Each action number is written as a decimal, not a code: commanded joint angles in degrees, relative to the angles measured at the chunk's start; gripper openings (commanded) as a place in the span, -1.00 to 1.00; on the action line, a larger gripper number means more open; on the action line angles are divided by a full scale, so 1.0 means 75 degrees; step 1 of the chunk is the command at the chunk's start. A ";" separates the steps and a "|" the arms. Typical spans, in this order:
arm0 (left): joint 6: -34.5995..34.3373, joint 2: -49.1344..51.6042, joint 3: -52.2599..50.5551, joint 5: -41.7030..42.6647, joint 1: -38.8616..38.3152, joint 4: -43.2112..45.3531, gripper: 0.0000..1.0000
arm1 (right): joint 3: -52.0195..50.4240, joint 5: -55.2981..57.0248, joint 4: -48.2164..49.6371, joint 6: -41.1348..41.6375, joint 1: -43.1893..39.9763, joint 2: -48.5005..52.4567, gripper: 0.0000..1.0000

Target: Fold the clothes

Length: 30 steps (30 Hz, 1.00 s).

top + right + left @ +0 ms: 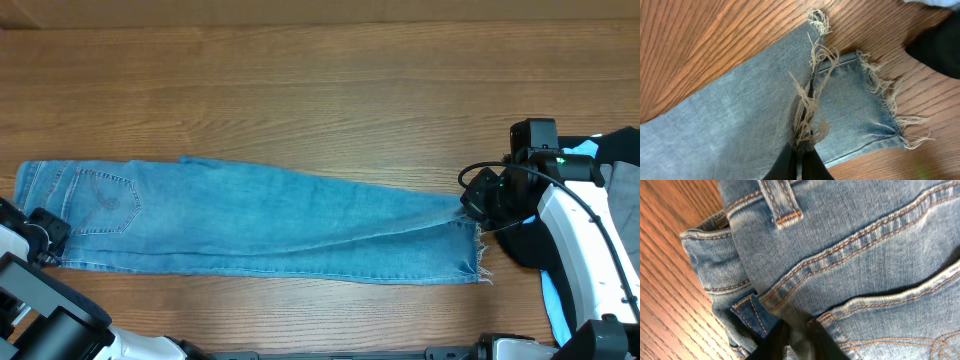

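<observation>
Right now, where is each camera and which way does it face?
Overhead: above the table, facing down on the jeans; left hand and right hand show.
Left wrist: at the left hand, facing down at the waistband; its fingers show.
Right wrist: at the right hand, facing down at the frayed hems; its fingers show.
Shared: all show the jeans.

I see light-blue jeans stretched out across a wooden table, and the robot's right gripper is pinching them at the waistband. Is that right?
Not quite. The right gripper pinches the jeans at the frayed hem, not at the waistband, as the right wrist view shows. The rest holds: they are light blue and lie stretched out across the wooden table.
</observation>
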 commanded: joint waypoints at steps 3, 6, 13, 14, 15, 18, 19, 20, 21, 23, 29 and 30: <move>0.0192 -0.0157 0.0114 -0.0064 -0.0009 0.0003 -0.05 | 0.0221 0.0370 0.0038 -0.0055 -0.0020 -0.0085 -0.92; 0.0189 -0.0154 -0.0009 -0.0119 -0.0009 0.0172 -0.03 | 0.0221 0.0373 0.0023 -0.0055 -0.0020 -0.0085 -0.92; 0.0187 -0.0128 -0.0070 -0.0108 -0.0009 0.0539 -0.18 | 0.0221 0.0373 0.0026 -0.0055 -0.0020 -0.0085 -0.92; 0.0181 -0.0096 -0.0073 -0.0093 -0.0009 0.0533 -0.20 | 0.0221 0.0373 0.0026 -0.0055 -0.0020 -0.0085 -0.92; 0.0160 -0.0023 -0.0073 -0.0035 -0.0015 0.0530 -0.21 | 0.0221 0.0373 0.0026 -0.0055 -0.0023 -0.0085 -0.92; 0.0160 0.0283 -0.0073 0.0268 -0.0015 0.0536 -0.23 | 0.0221 0.0370 0.0023 -0.0052 -0.0020 -0.0085 -0.92; 0.0160 0.0364 -0.0073 0.0294 -0.0015 0.0536 -0.27 | 0.0221 0.0370 0.0020 -0.0052 -0.0020 -0.0085 -0.92; 0.0157 0.0455 -0.0073 0.0294 -0.0015 0.0536 -0.35 | 0.0221 0.0367 0.0015 -0.0052 -0.0020 -0.0085 -0.92; 0.0157 0.0484 -0.0073 0.0306 -0.0015 0.0527 -0.47 | 0.0221 0.0370 0.0000 -0.0052 -0.0020 -0.0085 -0.92; 0.0163 0.0478 -0.0070 0.0519 -0.0015 0.0536 -0.70 | 0.0221 0.0370 -0.0020 -0.0052 -0.0020 -0.0085 -0.92; 0.0152 0.0175 0.0233 0.0723 -0.0009 0.0023 -0.92 | 0.0224 0.0373 0.0006 -0.0055 -0.0020 -0.0093 -0.92; 0.0143 0.0064 0.0341 0.0851 -0.0009 -0.0140 -0.92 | 0.0230 0.0385 0.0044 -0.0055 -0.0020 -0.0102 -0.92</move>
